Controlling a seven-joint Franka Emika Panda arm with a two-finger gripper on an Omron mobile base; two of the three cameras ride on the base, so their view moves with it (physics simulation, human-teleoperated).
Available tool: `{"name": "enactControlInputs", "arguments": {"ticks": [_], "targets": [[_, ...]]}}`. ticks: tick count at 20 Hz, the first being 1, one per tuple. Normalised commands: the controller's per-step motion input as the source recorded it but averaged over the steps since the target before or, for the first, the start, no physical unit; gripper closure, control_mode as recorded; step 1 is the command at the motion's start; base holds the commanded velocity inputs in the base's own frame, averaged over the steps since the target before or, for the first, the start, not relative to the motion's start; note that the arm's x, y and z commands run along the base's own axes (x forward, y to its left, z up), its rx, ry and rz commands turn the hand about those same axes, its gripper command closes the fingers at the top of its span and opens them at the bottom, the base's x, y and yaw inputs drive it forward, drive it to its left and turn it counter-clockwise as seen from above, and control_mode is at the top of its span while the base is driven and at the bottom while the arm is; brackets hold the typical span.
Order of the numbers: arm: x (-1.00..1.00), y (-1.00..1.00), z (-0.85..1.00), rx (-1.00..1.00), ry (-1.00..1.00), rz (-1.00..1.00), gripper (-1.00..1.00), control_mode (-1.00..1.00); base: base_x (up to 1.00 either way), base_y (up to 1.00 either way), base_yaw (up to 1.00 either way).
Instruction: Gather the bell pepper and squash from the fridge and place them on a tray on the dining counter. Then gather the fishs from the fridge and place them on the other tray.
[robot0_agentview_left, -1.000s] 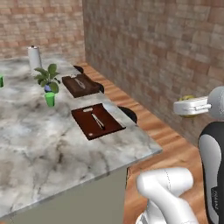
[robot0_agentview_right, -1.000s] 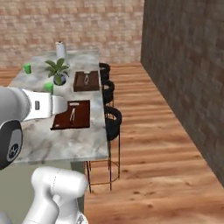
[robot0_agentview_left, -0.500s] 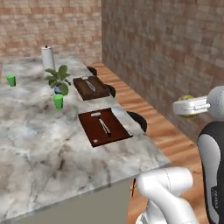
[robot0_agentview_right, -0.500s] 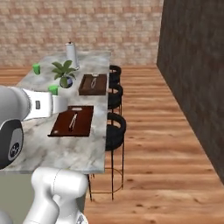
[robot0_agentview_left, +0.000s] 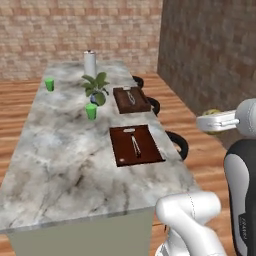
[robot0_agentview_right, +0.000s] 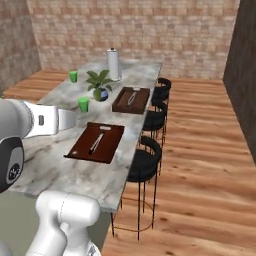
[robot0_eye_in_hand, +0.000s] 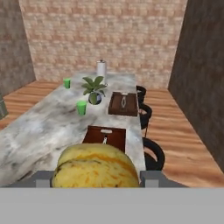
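Claw (robot0_eye_in_hand: 95, 175): clamped on yellow squash (robot0_eye_in_hand: 95, 166). Near tray (robot0_eye_in_hand: 105, 136) ahead, below. Risk: squash rolling off the counter (robot0_eye_in_hand: 39, 131) if released early.

We see the surface (robot0_agentview_left: 60, 165) as veined grey-white marble with a smooth, faintly glossy top, and the two trays (robot0_agentview_left: 136, 145) on it look like dark brown wood with a matt finish. The squash (robot0_eye_in_hand: 95, 168) has a yellow, mottled, slightly waxy skin. The floor (robot0_agentview_right: 200, 165) is warm wooden planking, the walls (robot0_agentview_right: 150, 30) rough brick, the stools (robot0_agentview_right: 145, 160) black and matt.
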Motion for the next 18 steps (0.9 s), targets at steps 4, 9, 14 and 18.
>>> {"name": "enactControlInputs", "arguments": {"ticks": [4, 9, 14, 18], "targets": [[0.00, 0.00, 0.00, 0.00, 0.00, 0.00, 1.00, 1.00, 0.71, -0.24, 0.45], [0.20, -0.04, -0.04, 0.01, 0.02, 0.05, 1.00, -1.00, 0.68, -0.14, 0.31], [1.00, -0.08, -0.31, 0.03, 0.18, 0.20, 1.00, -1.00, 0.00, 0.00, 0.00], [0.98, 0.02, -0.37, 0.00, 0.31, 0.04, 1.00, -1.00, 0.00, 0.00, 0.00]]}}
